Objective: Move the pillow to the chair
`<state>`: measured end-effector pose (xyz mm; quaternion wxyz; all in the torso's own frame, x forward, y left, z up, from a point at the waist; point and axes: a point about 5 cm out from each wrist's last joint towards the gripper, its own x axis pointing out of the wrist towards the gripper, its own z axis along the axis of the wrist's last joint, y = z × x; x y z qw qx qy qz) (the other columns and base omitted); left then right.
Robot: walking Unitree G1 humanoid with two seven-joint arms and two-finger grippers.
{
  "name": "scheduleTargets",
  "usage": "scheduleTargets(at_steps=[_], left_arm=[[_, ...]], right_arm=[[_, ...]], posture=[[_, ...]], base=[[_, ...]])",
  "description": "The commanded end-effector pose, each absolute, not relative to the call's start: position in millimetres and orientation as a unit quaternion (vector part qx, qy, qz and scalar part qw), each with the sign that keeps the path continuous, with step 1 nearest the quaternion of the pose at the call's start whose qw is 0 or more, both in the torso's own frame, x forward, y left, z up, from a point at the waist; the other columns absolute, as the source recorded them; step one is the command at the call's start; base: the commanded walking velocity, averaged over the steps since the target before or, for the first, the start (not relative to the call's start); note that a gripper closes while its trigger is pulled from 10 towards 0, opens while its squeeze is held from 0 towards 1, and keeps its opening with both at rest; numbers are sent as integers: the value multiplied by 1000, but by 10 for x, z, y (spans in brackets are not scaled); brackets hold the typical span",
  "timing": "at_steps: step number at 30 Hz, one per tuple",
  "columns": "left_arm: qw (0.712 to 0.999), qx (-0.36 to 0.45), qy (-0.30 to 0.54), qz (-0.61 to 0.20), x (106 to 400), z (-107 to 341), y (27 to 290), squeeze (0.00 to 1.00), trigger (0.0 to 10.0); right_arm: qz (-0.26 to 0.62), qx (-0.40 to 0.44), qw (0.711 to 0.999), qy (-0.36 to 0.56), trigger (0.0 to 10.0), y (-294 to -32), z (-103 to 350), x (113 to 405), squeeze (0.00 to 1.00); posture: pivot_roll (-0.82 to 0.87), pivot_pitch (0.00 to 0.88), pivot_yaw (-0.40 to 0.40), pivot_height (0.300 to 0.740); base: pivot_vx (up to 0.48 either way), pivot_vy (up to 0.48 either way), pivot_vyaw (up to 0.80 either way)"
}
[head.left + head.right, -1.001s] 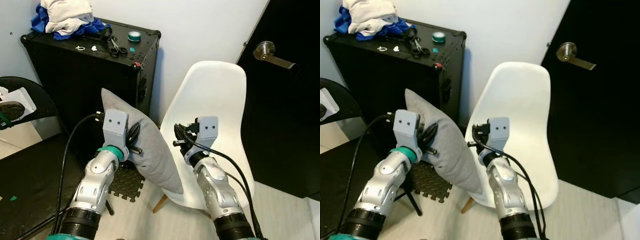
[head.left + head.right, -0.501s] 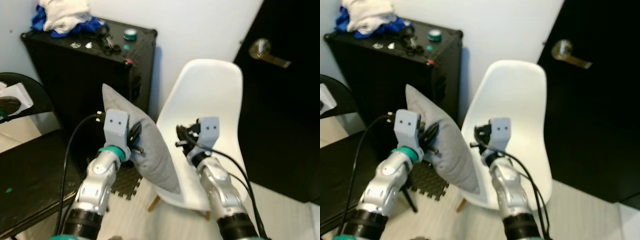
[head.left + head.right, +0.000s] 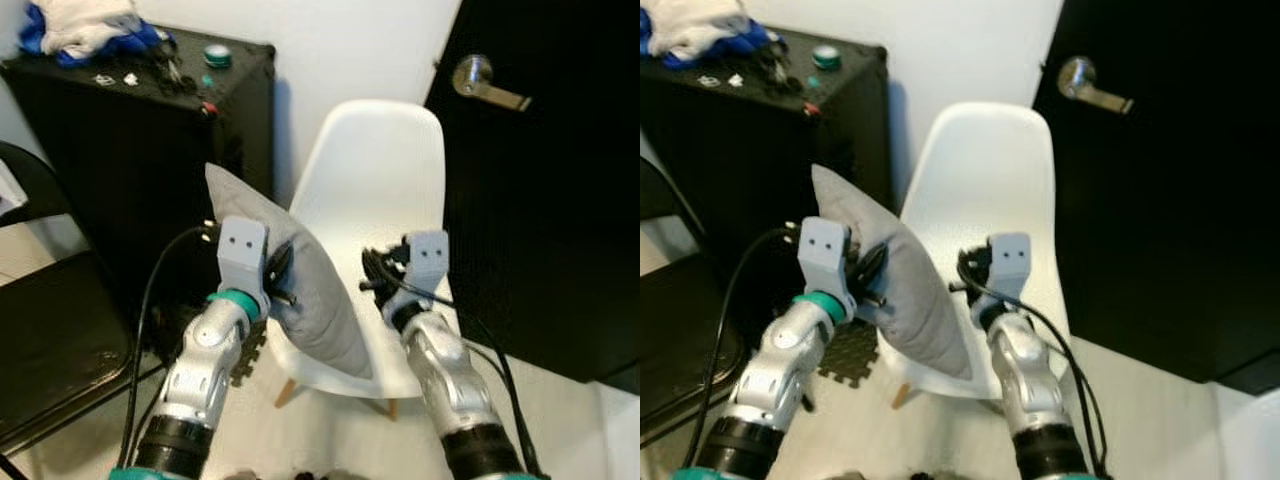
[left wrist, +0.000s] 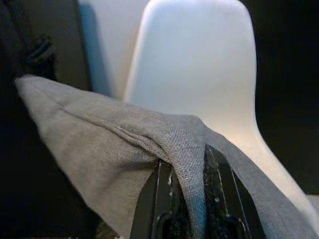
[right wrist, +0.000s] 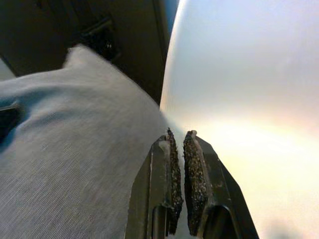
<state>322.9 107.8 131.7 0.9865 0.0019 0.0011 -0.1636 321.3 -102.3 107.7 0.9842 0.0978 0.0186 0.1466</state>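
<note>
Over the last second I have swung the robot toward the door, so the white chair now sits at twelve o'clock in the head view instead of off at one o'clock, and the black case has slid out to ten o'clock; that shift is the camera's, not the furniture's. The grey pillow has kept its place against the arms: my left gripper pinches a fold of its cloth tight between the two fingers, and the pillow hangs tilted, its lower corner now in front of the near edge of the seat, though I cannot tell whether it touches. My right gripper is empty, its pads drawn narrow with only a slit between them, just beside the pillow's flank and pointing at the seat. I judge the carry nearly done: the pillow is still off to the chair's left side and what remains is to bring it across, lower it onto the seat and let go. The door with its lever handle stands at two o'clock. I can read no brand, label or lettering anywhere; the small items on top of the case are too small to make out.
</note>
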Motion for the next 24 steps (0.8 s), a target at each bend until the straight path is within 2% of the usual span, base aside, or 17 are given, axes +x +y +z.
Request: scheduleTargets(at_steps=[1, 7, 13, 24], left_arm=[[983, 3, -33, -181, 3235, 1464, 1000, 0, 10000], [983, 15, -23, -182, 3239, 1451, 1006, 0, 10000], [983, -1, 0, -185, 3257, 1408, 983, 0, 10000], [981, 2, -11, -193, 3238, 1401, 912, 0, 10000]], right_arm=[[141, 91, 985, 27, 10000, -1060, 1036, 3199, 0], [140, 92, 986, 27, 10000, -1056, 1028, 3188, 0], [138, 91, 986, 28, 10000, -1077, 1025, 3194, 0], [138, 85, 986, 31, 10000, -1101, 1006, 3188, 0]], posture=[[61, 33, -8, 740], [61, 33, -8, 740], [52, 23, 11, 740], [49, 15, 4, 740]], base=[[0, -307, 0], [0, -262, 0], [0, 476, 0], [0, 0, 0]])
